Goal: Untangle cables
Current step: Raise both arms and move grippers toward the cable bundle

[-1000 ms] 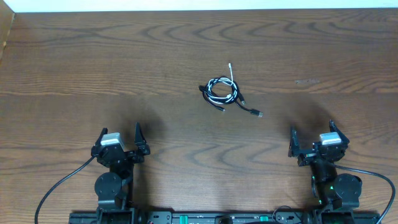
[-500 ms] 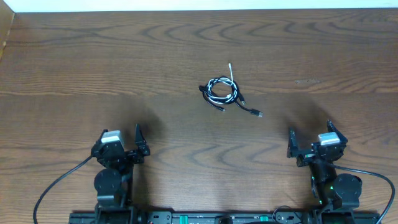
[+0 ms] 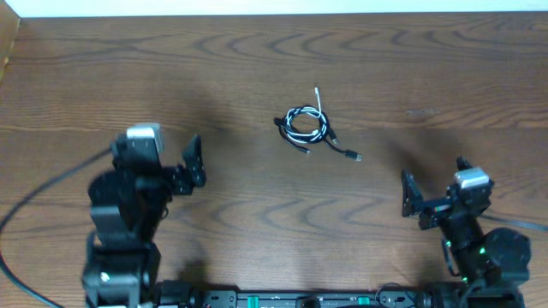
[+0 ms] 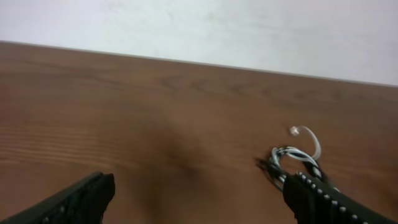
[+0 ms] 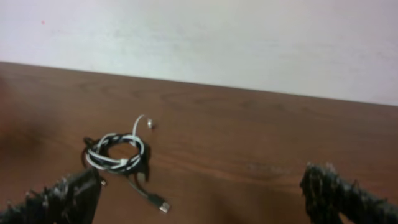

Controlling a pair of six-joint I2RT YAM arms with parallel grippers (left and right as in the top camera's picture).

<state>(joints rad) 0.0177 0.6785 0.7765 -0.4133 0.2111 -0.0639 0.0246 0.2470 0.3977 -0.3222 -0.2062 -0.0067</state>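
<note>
The cables (image 3: 304, 126), one black and one white, lie wound together in a small coil at the middle of the wooden table (image 3: 257, 60). A white plug end (image 3: 317, 90) points away from me, and a black plug end (image 3: 355, 156) trails to the right. My left gripper (image 3: 163, 167) hovers open, well to the left of the coil and nearer to me. My right gripper (image 3: 435, 184) stands open to the coil's lower right. The coil (image 4: 295, 155) shows just past the left gripper's (image 4: 202, 190) right finger. In the right wrist view the coil (image 5: 118, 152) lies ahead of that gripper's (image 5: 202, 183) left finger.
A pale wall (image 5: 199, 37) runs behind the table's far edge. The arms' thick black wires (image 3: 34, 201) trail at the near left and near right. A lighter wooden edge (image 3: 7, 51) shows at the far left.
The left arm has lifted and swung forward, so it looms larger in the overhead view. The right gripper has risen. The cables have not moved.
</note>
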